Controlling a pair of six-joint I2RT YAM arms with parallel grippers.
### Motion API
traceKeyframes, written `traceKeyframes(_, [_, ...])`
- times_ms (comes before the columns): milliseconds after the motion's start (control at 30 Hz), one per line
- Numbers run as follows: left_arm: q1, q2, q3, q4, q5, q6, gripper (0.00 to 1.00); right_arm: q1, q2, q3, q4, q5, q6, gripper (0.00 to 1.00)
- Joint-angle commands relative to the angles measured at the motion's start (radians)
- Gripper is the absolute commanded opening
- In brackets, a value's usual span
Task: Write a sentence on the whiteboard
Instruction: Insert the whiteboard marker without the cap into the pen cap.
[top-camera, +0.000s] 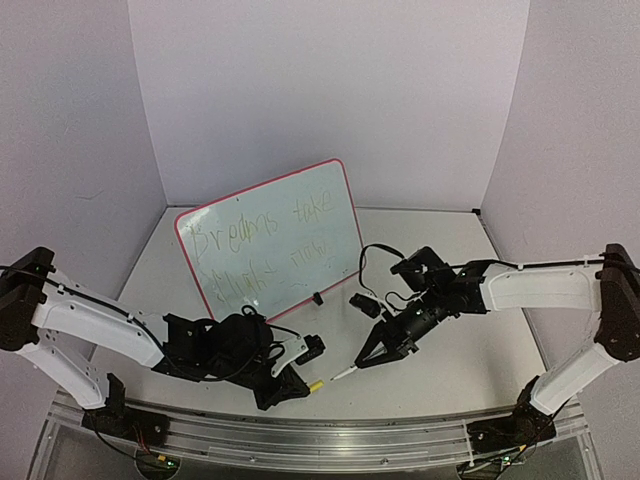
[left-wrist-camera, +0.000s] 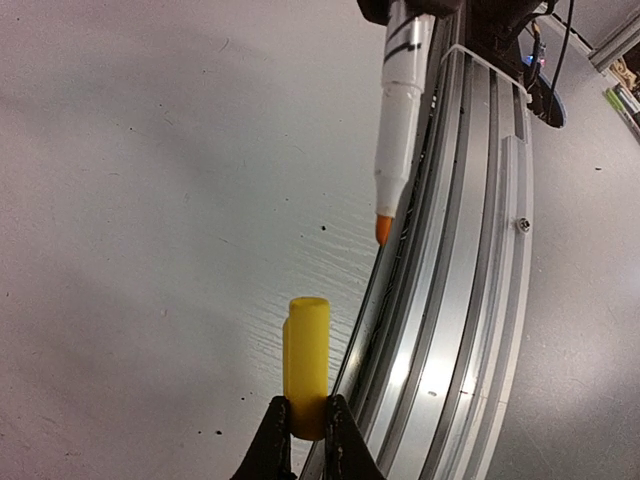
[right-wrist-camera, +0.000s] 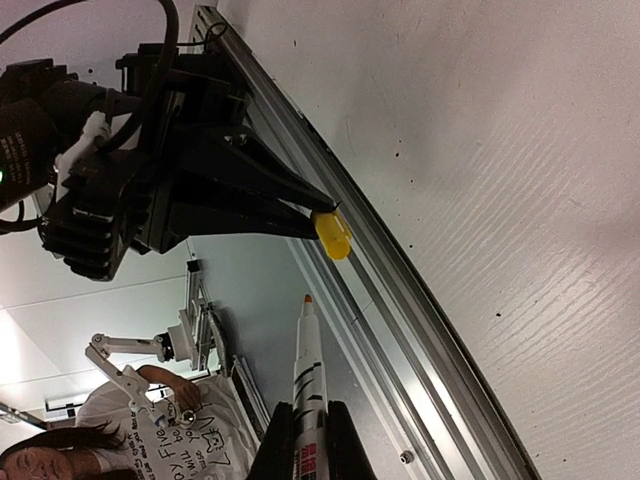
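Note:
The whiteboard (top-camera: 270, 237) stands propped at the back left, pink-bordered, with faint writing on it. My left gripper (top-camera: 305, 384) is low near the front rail and shut on a yellow marker cap (top-camera: 315, 384), which also shows in the left wrist view (left-wrist-camera: 306, 365) and in the right wrist view (right-wrist-camera: 331, 234). My right gripper (top-camera: 368, 358) is shut on a white marker (top-camera: 343, 372) with an orange tip, pointing down-left towards the cap. The marker (right-wrist-camera: 307, 385) shows between my right fingers, its tip (left-wrist-camera: 384, 229) a short way from the cap.
An aluminium rail (top-camera: 320, 430) runs along the table's front edge, close under both grippers. The whiteboard's black clip foot (top-camera: 318, 297) stands on the table behind them. Purple walls enclose the back and sides.

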Motion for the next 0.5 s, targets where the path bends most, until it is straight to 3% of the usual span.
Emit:
traceKeyframes(0, [-0.003,-0.039,-0.004,0.037,0.017,-0.013,0.00,0.018,0.023,0.036,0.015,-0.026,-0.023,0.00])
traceKeyframes(467, [-0.003,-0.051,0.001,0.022,0.032,0.002,0.00,0.019,0.047,0.044,0.076,-0.015,-0.005,0.00])
